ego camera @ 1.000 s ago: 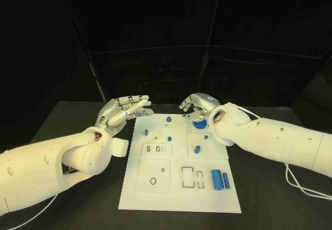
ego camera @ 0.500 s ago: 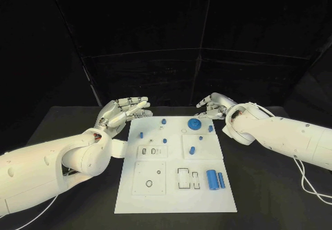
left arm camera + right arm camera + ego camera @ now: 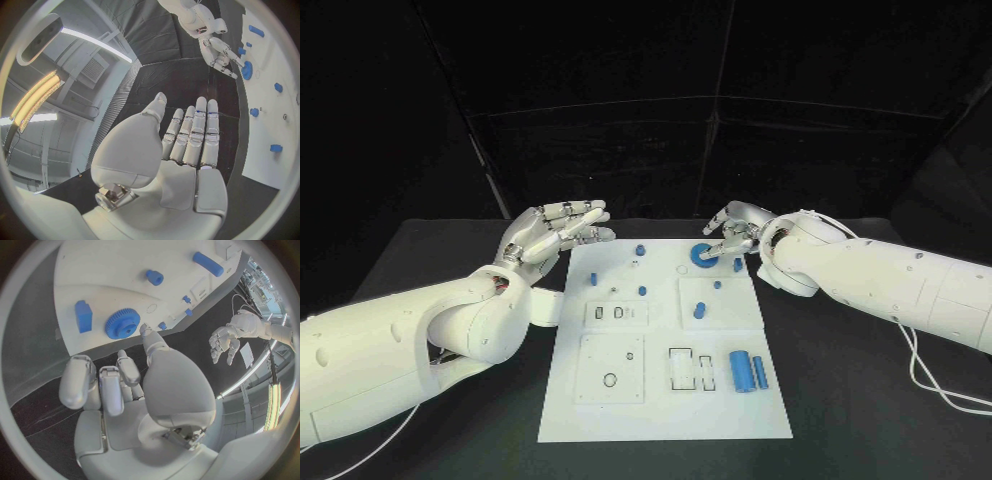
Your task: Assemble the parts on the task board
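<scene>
White task board (image 3: 668,400) is lying mid-table, carrying its blue parts. My right hand (image 3: 737,231) is now hovering nearer the blue gear (image 3: 702,256) at the board's far edge, fingers loosely curled, holding nothing. My left hand (image 3: 555,232) is staying raised beside the board, fingers spread, empty.

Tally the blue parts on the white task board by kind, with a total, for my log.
Gear: 1
Rectangular block: 1
Large cylinders: 2
Smaller pieces: 5
Total: 9 blue parts
</scene>
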`<action>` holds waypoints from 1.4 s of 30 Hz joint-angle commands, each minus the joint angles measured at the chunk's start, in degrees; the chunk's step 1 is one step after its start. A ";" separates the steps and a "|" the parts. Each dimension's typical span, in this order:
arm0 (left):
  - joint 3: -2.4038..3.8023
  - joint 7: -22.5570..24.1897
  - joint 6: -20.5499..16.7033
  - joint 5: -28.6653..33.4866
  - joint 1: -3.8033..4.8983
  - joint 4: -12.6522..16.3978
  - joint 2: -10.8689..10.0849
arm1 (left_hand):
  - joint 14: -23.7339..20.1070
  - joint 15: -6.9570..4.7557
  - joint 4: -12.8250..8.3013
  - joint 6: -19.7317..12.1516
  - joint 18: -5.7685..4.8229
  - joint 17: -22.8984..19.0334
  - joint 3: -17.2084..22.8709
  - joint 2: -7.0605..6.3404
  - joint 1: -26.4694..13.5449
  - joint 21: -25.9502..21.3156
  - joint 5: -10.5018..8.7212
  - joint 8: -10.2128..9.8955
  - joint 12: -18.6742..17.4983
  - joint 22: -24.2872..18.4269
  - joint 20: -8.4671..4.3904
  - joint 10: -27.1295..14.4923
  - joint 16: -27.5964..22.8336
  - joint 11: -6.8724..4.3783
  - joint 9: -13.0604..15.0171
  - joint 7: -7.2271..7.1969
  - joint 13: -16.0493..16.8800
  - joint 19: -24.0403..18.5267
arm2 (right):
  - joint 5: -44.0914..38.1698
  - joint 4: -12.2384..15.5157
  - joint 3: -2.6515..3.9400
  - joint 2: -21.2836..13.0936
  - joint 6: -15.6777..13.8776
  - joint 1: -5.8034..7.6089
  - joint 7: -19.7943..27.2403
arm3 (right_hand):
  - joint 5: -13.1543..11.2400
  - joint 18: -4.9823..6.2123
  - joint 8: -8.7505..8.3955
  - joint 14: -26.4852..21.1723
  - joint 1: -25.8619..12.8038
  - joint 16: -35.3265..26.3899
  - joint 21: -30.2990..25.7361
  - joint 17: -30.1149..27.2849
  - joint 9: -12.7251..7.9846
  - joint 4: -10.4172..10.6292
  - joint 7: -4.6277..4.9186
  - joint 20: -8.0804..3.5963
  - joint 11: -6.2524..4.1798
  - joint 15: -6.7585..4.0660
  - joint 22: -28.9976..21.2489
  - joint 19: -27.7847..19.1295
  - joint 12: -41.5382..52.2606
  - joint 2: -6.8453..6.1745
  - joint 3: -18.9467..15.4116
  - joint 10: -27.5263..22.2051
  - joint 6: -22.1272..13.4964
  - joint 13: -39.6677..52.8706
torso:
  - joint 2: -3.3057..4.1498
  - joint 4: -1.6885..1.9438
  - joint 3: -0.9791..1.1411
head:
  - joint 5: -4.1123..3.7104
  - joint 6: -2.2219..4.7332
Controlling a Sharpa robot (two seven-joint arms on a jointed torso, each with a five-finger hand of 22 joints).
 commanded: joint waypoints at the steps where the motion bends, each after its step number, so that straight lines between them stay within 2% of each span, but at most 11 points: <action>1: -0.01 0.24 0.85 -0.47 0.00 -0.07 0.10 | -0.18 0.32 -0.34 -0.02 0.12 -0.05 0.02 0.34 -0.02 -0.21 0.02 -0.27 -0.33 -0.10 0.46 -0.01 -0.33 0.32 -0.06 2.42 -0.07 -0.01 | -2.58 -0.29 0.04 0.21 2.94 0.13 -1.85 | -0.02 -0.46 0.35 4.27 0.66 0.45 0.34 5.82 0.03 0.44 -0.01 0.38 0.16 0.55 0.15 0.10 0.35 0.18 0.15 0.23 -0.31 0.29 | 0.01 -0.05 -0.03 | 0.01 -0.08; 5: -0.01 0.23 0.87 -0.47 -0.03 -0.15 0.18 | -0.18 0.32 -0.34 -0.02 0.12 -0.05 0.02 0.34 -0.02 -0.21 0.02 -0.27 -0.33 -0.10 0.46 -0.01 -0.33 0.32 -0.06 2.42 -0.07 -0.01 | -3.71 -0.54 0.04 0.37 3.07 0.12 -2.18 | 0.16 -0.48 0.68 4.29 1.16 0.55 0.48 6.00 0.09 0.71 -0.05 0.41 0.15 0.56 0.40 0.13 0.59 0.47 0.27 0.26 -0.15 0.68 | -0.02 0.07 -0.04 | -0.09 -0.15; 10: -0.01 0.22 0.86 -0.47 -0.05 -0.24 0.23 | -0.18 0.32 -0.34 -0.02 0.12 -0.05 0.02 0.34 -0.02 -0.21 0.02 -0.27 -0.33 -0.10 0.46 -0.01 -0.33 0.32 -0.06 2.42 -0.07 -0.01 | -4.66 -1.01 0.04 0.54 3.07 0.11 -2.44 | 1.74 -0.47 1.47 4.29 2.06 0.66 0.60 6.22 0.23 0.89 -0.22 0.39 0.01 0.49 0.48 0.07 1.13 1.13 0.74 0.42 0.41 1.57 | -0.01 0.09 0.00 | -0.05 -0.25; 23: -0.02 0.21 1.07 -0.47 -0.13 -0.47 0.41 | -0.16 0.32 -0.38 0.01 0.13 -0.04 0.01 0.41 -0.05 -0.23 0.03 -0.31 -0.38 -0.12 0.47 0.01 -0.38 0.31 -0.05 2.39 -0.06 -0.02 | -4.99 -0.91 0.03 0.89 3.16 0.06 -1.39 | 1.39 -0.50 3.67 4.29 2.90 0.78 0.83 6.48 0.60 0.35 -0.99 0.00 -0.65 -0.01 0.80 0.06 2.23 2.32 1.83 1.16 3.38 3.39 | 0.05 -0.01 0.01 | -0.06 -0.39; 30: -0.02 0.23 1.17 -0.47 -0.14 -0.54 0.42 | -0.16 0.32 -0.38 0.01 0.13 -0.04 0.01 0.41 -0.05 -0.23 0.03 -0.31 -0.38 -0.12 0.47 0.01 -0.38 0.31 -0.05 2.39 -0.06 -0.02 | -5.00 -0.71 0.02 0.95 3.35 0.04 -1.18 | 1.30 -0.52 3.77 4.31 2.96 0.82 0.88 6.58 0.60 0.27 -1.03 -0.03 -0.68 -0.05 0.92 0.09 2.37 2.38 1.91 1.28 3.54 3.60 | 0.02 0.02 0.00 | -0.12 -0.53; 35: -0.02 0.24 1.40 -0.47 -0.16 -0.66 0.51 | -0.16 0.32 -0.38 0.01 0.13 -0.04 0.01 0.41 -0.05 -0.23 0.03 -0.31 -0.38 -0.12 0.47 0.01 -0.38 0.31 -0.05 2.39 -0.06 -0.02 | -5.03 -0.76 0.02 0.96 3.65 0.01 -1.25 | 1.24 -0.53 3.81 4.33 2.99 0.85 0.90 6.66 0.60 0.23 -1.05 -0.05 -0.70 -0.06 0.97 0.10 2.22 2.40 1.95 1.16 3.60 3.40 | 0.02 0.06 0.07 | -0.21 -0.51; 37: -0.02 0.24 1.44 -0.47 -0.17 -0.68 0.54 | -0.16 0.32 -0.38 0.01 0.13 -0.04 0.01 0.41 -0.05 -0.23 0.03 -0.31 -0.38 -0.12 0.47 0.01 -0.38 0.31 -0.05 2.39 -0.06 -0.02 | -5.03 -0.90 0.02 1.03 3.87 0.00 -1.34 | 1.24 -0.53 3.81 4.33 2.99 0.86 0.91 6.68 0.60 0.22 -1.05 -0.05 -0.70 -0.07 0.97 0.10 2.20 2.41 1.95 1.14 3.60 3.38 | 0.04 0.05 -0.02 | -0.14 -0.60; 39: -0.02 0.24 1.47 -0.47 -0.17 -0.70 0.55 | -0.16 0.32 -0.38 0.01 0.13 -0.04 0.01 0.41 -0.05 -0.23 0.03 -0.31 -0.38 -0.12 0.47 0.01 -0.38 0.31 -0.05 2.39 -0.06 -0.02 | -5.04 -1.06 0.01 1.11 4.11 -0.02 -1.44 | 1.23 -0.53 3.82 4.34 3.00 0.87 0.91 6.71 0.59 0.21 -1.05 -0.05 -0.71 -0.07 0.98 0.10 2.18 2.41 1.96 1.13 3.61 3.35 | 0.04 0.06 -0.02 | -0.13 -0.61; 42: -0.02 0.24 1.48 -0.47 -0.18 -0.73 0.56 | -0.16 0.32 -0.38 0.01 0.13 -0.04 0.01 0.41 -0.05 -0.23 0.03 -0.31 -0.38 -0.12 0.47 0.01 -0.38 0.31 -0.05 2.39 -0.06 -0.02 | -4.98 -1.30 0.01 1.26 4.35 -0.07 -1.53 | 1.23 -0.53 3.82 4.34 3.00 0.87 0.91 6.71 0.59 0.21 -1.05 -0.05 -0.71 -0.07 0.98 0.10 2.18 2.41 1.96 1.13 3.61 3.35 | 0.05 0.10 0.03 | -0.05 -0.71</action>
